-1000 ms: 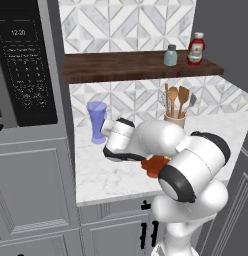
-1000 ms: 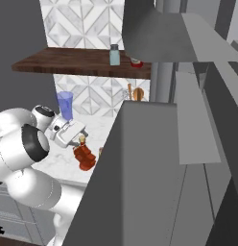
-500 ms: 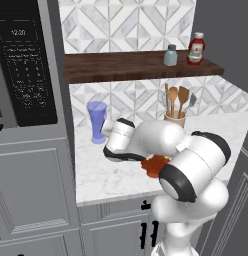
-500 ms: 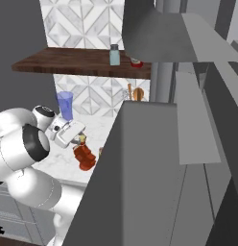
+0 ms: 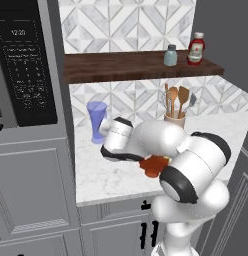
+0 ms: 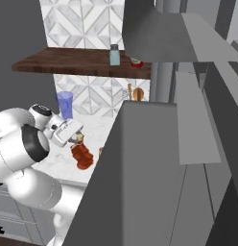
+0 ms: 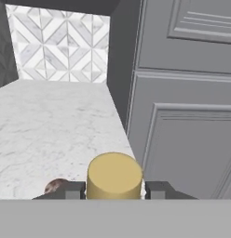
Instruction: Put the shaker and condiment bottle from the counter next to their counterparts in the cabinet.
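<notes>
Currently the hand (image 7: pixel 114 190) is clamped on the condiment bottle (image 6: pixel 82 154) at its tan cap. Bottle is seen low over the counter (image 5: pixel 111 172).

My bottle (image 6: pixel 82 154) is red-orange with a tan-yellow cap (image 7: pixel 114 176). The counter (image 5: pixel 103 172) is white marble with grey veins. The shelf (image 5: pixel 126 66) is dark brown, the wall tiles (image 5: pixel 126 22) white and grey diamonds. The far glass (image 5: pixel 96 121) is blue, and the doors (image 7: pixel 182 116) are grey.
</notes>
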Controlling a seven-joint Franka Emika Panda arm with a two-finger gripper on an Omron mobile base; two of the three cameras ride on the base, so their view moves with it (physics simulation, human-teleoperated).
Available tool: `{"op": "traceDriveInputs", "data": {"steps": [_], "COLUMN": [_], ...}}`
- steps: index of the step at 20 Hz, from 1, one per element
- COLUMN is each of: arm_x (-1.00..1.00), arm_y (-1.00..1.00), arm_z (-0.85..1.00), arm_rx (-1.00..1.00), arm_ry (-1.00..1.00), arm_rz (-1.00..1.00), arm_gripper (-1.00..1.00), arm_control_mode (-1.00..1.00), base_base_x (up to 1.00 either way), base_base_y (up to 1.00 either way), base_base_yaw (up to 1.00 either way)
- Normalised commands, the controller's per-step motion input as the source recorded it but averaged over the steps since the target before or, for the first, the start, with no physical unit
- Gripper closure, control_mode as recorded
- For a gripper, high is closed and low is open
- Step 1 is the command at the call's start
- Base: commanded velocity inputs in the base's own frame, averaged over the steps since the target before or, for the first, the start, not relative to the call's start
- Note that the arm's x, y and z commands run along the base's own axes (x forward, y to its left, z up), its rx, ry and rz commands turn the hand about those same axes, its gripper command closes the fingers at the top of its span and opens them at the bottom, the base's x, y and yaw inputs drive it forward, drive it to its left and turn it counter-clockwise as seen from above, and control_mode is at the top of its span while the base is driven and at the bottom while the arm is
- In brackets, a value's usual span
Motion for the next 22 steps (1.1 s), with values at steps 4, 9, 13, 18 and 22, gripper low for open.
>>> {"op": "traceDriveInputs", "data": {"steps": [4,9,13,18,22], "arm_x": [-0.13,-0.03,-0.01,-0.08,-0.06], "arm_y": [0.4,0.2,0.04,0.03,0.0], "arm_z": [0.28,0.61,0.72,0.67,0.7], "arm_rx": [-0.02,-0.06,-0.07,-0.07,-0.01], "arm_ry": [0.0,0.0,0.01,0.0,0.0], "arm_rz": [0.0,0.01,0.08,0.08,0.13], "arm_gripper": [1.0,1.0,1.0,1.0,1.0], "arm_control_mode": [-1.0,-1.0,-1.0,-1.0,-1.0], "base_base_x": [0.0,0.0,0.0,0.0,0.0], "base_base_y": [0.0,0.0,0.0,0.0,0.0], "base_base_yaw": [0.0,0.0,0.0,0.0,0.0]}}
